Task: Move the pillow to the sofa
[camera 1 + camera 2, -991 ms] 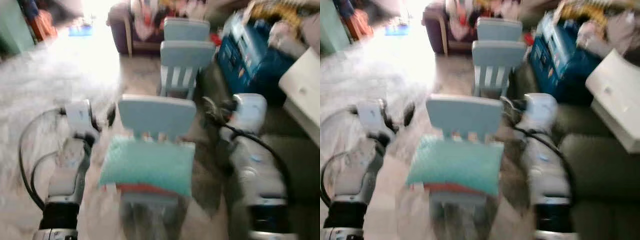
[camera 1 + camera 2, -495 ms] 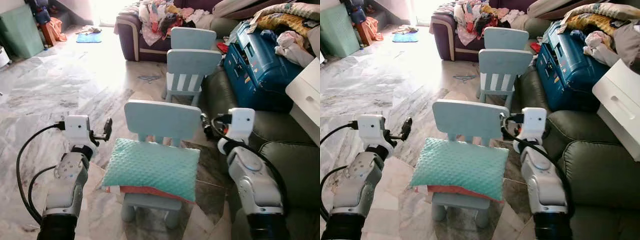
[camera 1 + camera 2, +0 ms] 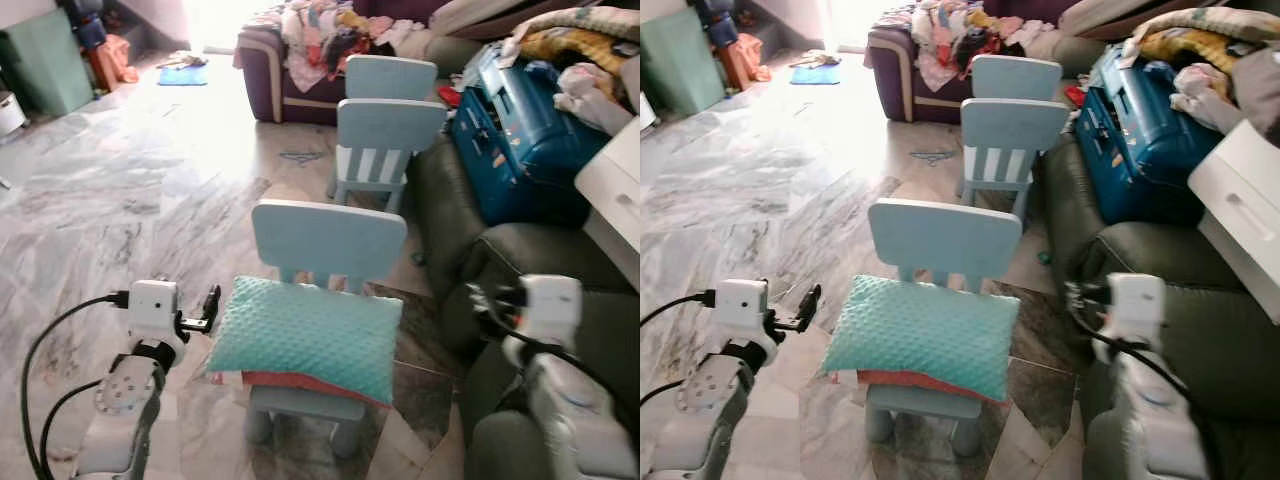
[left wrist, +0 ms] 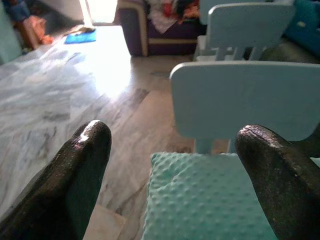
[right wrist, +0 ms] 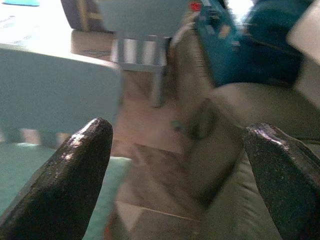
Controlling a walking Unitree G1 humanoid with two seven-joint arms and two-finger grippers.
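While it hid most of the seat, the teal pillow (image 3: 305, 338) lay on the small blue chair (image 3: 328, 238), a red layer peeking out beneath. At its nine o'clock hovered the left gripper (image 4: 175, 175), fingers wide apart, empty. At three o'clock, the right gripper (image 5: 180, 185) gaped empty over the green sofa (image 3: 1200, 330), its wrist view blurred.

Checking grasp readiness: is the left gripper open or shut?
Open: the left gripper shows both fingers spread wide apart, the pillow to their right, untouched.

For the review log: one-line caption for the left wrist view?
Open left gripper faces the teal pillow on the light-blue chair.
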